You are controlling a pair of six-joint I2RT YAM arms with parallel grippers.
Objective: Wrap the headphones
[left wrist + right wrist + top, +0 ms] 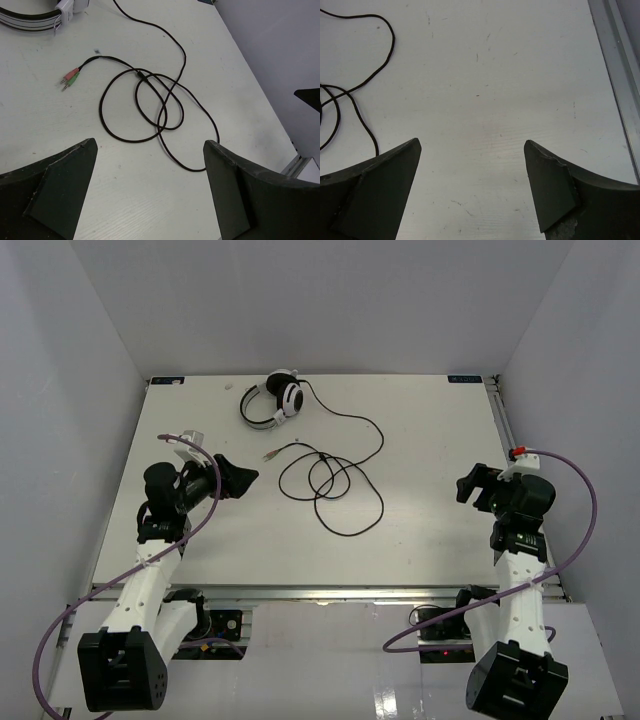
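Jaws wide — left gripper (150, 144) facing cable (101, 106)

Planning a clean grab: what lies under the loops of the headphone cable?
Only bare table shows inside the cable loops. Where strands cross, the upper one hides a sliver of the lower.

The white desk (430, 440) carries the headphones (273, 400) near its far edge, left of middle. Their thin black cable (163, 107) lies in loose overlapping loops mid-desk, ending in pink and green plugs (70, 79).
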